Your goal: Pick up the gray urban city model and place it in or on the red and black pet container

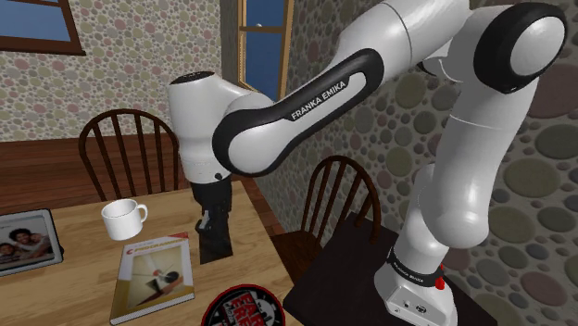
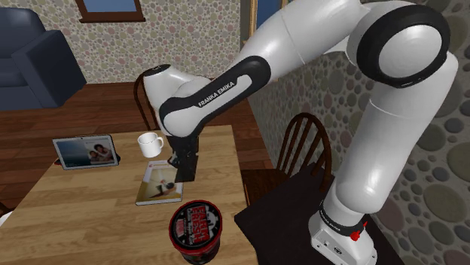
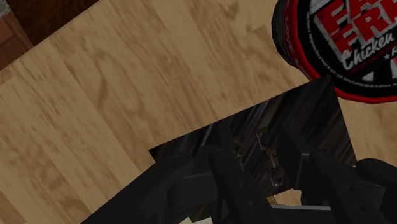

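Gripper is down low over the wooden table, about midway along the edge nearest the stand. Its two black fingers are clenched on the gray city model, a dark slab with little towers rising between them. Whether the model is off the wood or resting on it, I can't quite call from here.

The red and black pet container stands upright just beside the model, right by the table's near corner on the stand side. Its top is a printed red, black and white lid with "Chicken" readable in the wrist view, and it hides whatever is inside.

A white mug stands upright toward the far edge, its mouth showing plain white. A book lies flat between mug and container, and a photo frame is propped near the opposite edge.
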Robot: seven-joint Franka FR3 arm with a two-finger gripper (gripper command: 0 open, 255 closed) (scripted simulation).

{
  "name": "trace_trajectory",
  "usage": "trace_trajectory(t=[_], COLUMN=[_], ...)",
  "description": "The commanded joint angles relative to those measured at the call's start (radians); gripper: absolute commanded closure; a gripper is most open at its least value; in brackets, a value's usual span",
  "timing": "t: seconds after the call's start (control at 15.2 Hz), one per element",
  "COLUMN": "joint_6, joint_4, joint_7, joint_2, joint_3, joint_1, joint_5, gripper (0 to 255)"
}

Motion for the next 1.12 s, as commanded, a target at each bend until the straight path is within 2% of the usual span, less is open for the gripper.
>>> trace_trajectory(t=[0.0,0.66,1.06], joint_6=[0.006,0.002,0.088], joint_4=[-0.039,-0.182,-0.222], joint_7=[0.031,0.189,0.21], joint_2=[-0.035,-0.205,-0.152], joint_3=[0.021,0.138,0.15], joint_1=[0.021,0.142,0.139], joint_5=[0.021,0.15,0.125], gripper=[255,255,255])
